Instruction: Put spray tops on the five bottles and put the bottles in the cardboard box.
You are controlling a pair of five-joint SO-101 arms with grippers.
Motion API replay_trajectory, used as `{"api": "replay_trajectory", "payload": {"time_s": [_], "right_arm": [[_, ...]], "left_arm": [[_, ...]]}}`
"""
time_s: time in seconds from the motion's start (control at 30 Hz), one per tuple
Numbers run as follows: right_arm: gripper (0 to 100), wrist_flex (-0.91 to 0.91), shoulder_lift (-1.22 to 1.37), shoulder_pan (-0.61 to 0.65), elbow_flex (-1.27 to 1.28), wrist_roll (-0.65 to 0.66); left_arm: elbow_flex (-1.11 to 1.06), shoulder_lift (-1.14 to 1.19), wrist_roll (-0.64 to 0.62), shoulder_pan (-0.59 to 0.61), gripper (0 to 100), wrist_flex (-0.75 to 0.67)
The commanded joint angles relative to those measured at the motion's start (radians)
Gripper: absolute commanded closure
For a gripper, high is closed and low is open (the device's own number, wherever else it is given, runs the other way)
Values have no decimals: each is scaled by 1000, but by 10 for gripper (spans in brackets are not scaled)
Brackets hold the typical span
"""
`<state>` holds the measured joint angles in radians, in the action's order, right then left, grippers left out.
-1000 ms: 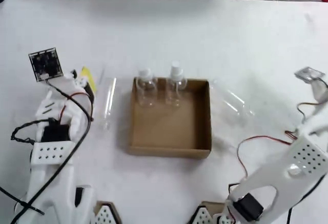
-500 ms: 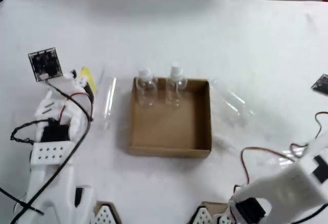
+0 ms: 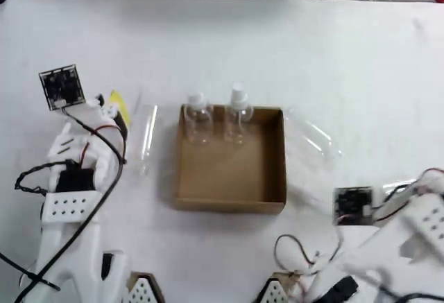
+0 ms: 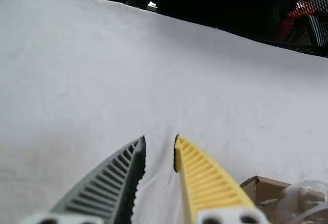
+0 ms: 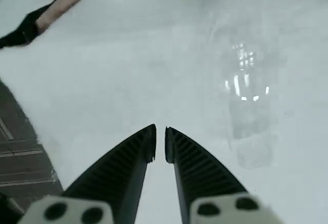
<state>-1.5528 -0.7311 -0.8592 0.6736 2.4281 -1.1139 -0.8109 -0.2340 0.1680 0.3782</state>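
Cardboard box (image 3: 229,175): mid-bench (image 3: 277,39), unmoved. Inside, upright against its far wall: left capped bottle (image 3: 198,119), right capped bottle (image 3: 238,114).
Uncapped bottle (image 3: 147,136): lying just left of the box. Second uncapped bottle (image 3: 316,136): lying to its right.
Right hand (image 5: 160,131): all but closed, empty; its arm has swung inward, toward the box.
Left hand (image 4: 160,144): fingers slightly parted, empty, unmoved.

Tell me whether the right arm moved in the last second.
Yes: the right arm swung nearer and inward, toward the cardboard box.
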Motion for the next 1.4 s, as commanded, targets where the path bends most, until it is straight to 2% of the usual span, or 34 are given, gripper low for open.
{"api": "replay_trajectory", "payload": {"time_s": [0.0,0.17,0.23,0.43,0.63,0.87,1.27,1.37], "right_arm": [[981,188,-147,81,109,-146],[981,380,-234,189,206,-400],[981,383,-255,229,239,-434],[971,390,-325,272,348,-436],[723,392,-395,300,419,-436],[755,667,-363,289,597,-436],[755,667,-355,277,663,-434],[755,697,-355,275,709,-394]], "left_arm": [[9,-36,-5,-15,902,-28],[9,-36,-5,-15,902,-28],[11,-36,-5,-15,902,-28],[11,-36,-5,-15,902,-28],[12,-36,-5,-15,902,-28],[12,-36,-5,-15,902,-28],[12,-36,-5,-15,902,-28],[12,-36,-5,-15,902,-28]]}}
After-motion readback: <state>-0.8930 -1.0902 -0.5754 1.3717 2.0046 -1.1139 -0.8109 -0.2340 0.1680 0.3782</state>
